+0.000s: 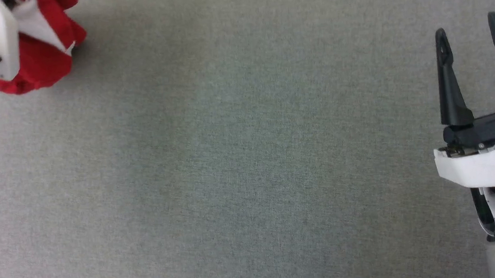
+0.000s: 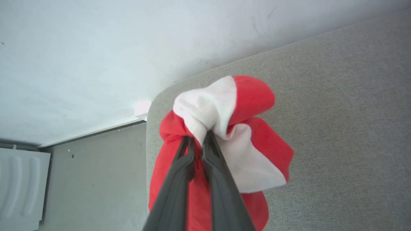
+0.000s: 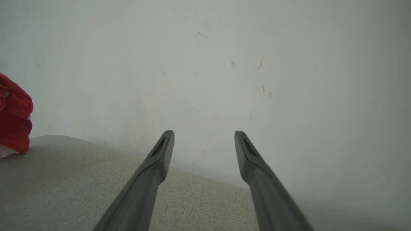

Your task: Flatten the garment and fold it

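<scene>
While bunched (red and white), garment [image 2: 253,96] clamped in left pincer [image 2: 199,137] | right pincer [image 3: 204,137] apart

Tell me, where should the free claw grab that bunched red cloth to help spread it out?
Probably the white band corner, which hangs loose from the garment, away from where the left gripper pinches it. The open right gripper would come in across the grey table from its own side, since that flap sticks out fairly flat while the rest is bunched.
</scene>
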You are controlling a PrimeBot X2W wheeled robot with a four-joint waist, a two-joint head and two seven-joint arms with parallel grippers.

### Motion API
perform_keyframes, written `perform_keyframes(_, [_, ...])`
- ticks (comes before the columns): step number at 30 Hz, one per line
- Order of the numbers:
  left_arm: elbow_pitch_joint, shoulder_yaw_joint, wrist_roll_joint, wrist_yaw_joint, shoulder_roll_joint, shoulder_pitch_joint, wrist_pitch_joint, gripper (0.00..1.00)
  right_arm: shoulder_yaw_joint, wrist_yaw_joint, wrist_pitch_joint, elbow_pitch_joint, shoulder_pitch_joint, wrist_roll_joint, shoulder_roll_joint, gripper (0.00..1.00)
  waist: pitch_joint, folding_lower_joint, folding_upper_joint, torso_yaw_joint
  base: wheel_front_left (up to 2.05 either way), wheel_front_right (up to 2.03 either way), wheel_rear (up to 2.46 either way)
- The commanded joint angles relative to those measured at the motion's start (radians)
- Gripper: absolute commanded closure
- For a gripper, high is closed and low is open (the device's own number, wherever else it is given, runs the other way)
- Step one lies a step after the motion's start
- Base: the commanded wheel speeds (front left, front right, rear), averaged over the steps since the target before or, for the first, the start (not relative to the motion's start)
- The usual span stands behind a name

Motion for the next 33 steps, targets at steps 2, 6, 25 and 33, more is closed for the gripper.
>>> perform_keyframes(2, [-0.037, -0.043, 0.011, -0.006, -0.007, -0.039, -0.022, 1.0, -0.006, -0.002, -0.005, 0.005, 0.028, 0.018, 0.0, 0.0, -0.093, 0.0001, 0.0, -0.014, 0.0, 0.0, 0.0])
perform_keyframes(6, [-0.115, -0.118, 0.01, -0.006, -0.033, -0.091, -0.054, 1.0, -0.005, -0.002, -0.005, 0.011, 0.064, 0.038, 0.0, 0.0, -0.139, 0.0001, 0.0, -0.051, 0.0, 0.0, 0.0])
perform_keyframes(25, [-0.187, -0.458, -0.096, -0.006, -0.299, -0.025, -0.207, 1.0, -0.044, -0.002, -0.005, 0.026, 0.101, 0.124, 0.0, 0.0, -0.146, 0.0001, 0.0, -0.347, 0.0, 0.0, 0.0])
perform_keyframes(33, [-0.185, -0.517, -0.078, -0.007, -0.393, 0.195, -0.218, 1.0, -0.041, -0.002, -0.005, 0.029, 0.082, 0.141, 0.0, 0.0, -0.096, 0.0001, 0.0, -0.375, 0.0, 0.0, 0.0])
